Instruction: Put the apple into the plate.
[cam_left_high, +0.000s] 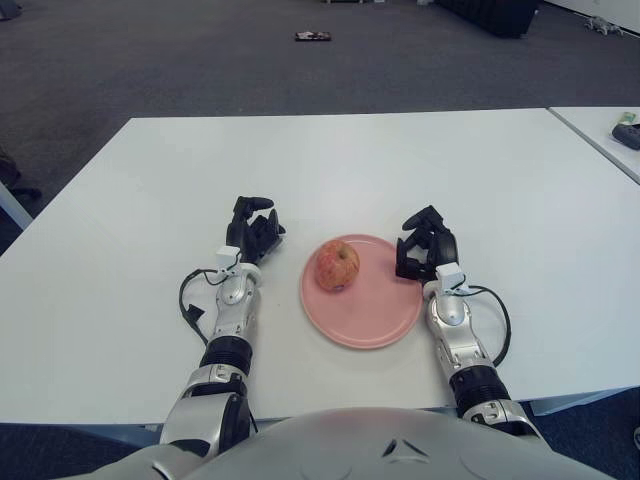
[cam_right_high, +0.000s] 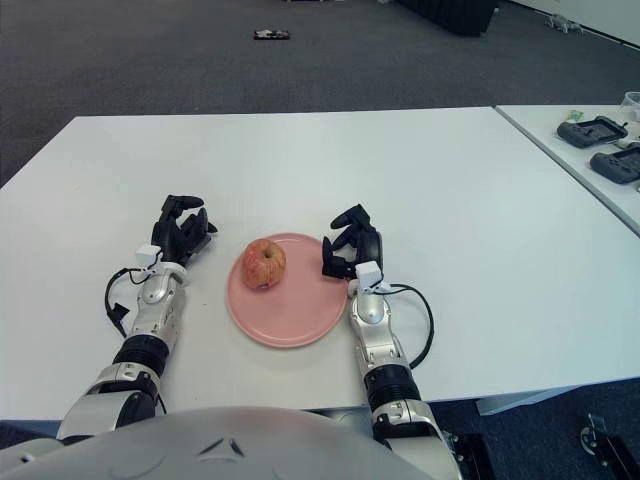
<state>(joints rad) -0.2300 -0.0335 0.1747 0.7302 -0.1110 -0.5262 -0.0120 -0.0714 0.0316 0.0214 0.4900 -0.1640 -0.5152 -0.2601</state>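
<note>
We see the apple (cam_left_high: 338, 265) already on the pink plate (cam_left_high: 375, 320), off-centre toward its left rim. Round and smooth, it could roll off the shallow, glossy plate if our right hand (cam_left_high: 424, 245), fingers curled and empty at the right rim, nudges it. Our left hand (cam_left_high: 252, 232), also curled empty, shows beside the plate over the matte white tabletop (cam_left_high: 400, 160).

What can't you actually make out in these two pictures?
- Small dark object on the floor: too small to identify, both views.
- Devices on the neighbouring table: cut off by the right edge.
- Apple underside on the plate: hidden by the apple itself.
</note>
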